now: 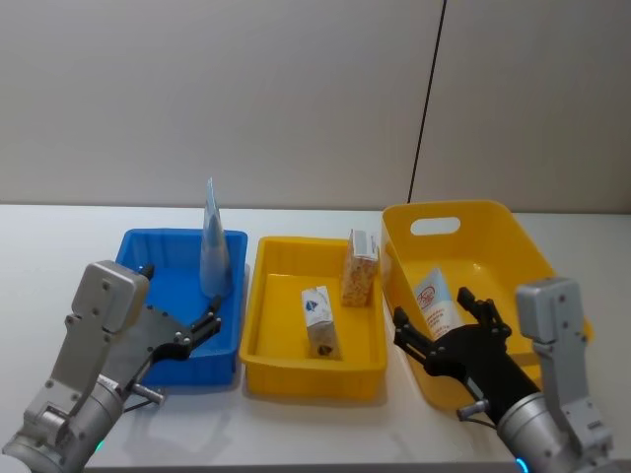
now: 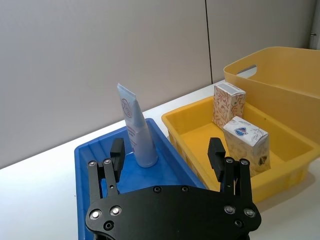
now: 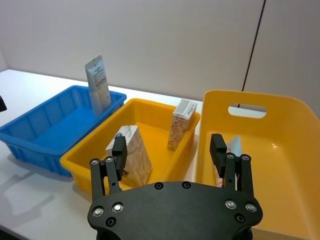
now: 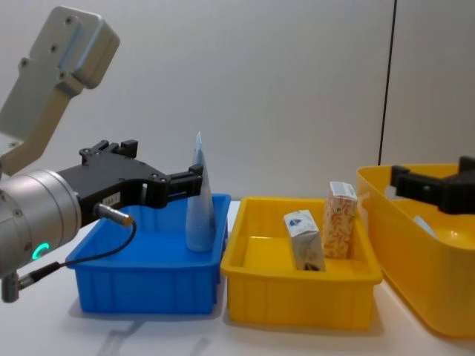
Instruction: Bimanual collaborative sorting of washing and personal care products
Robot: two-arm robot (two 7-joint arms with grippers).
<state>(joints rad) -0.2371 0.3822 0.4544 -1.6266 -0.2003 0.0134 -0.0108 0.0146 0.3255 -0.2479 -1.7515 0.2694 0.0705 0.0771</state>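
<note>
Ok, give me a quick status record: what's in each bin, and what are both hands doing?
blue bin: one pale blue tube, standing upright near the right wall
middle yellow tray: white carton with blue emblem in front, orange-speckled carton behind it, both upright
tall yellow bin: tube with red logo, lying inside
left hand: open, empty, over the blue bin's near side
right hand: open, empty, over the tall yellow bin's near side
</note>
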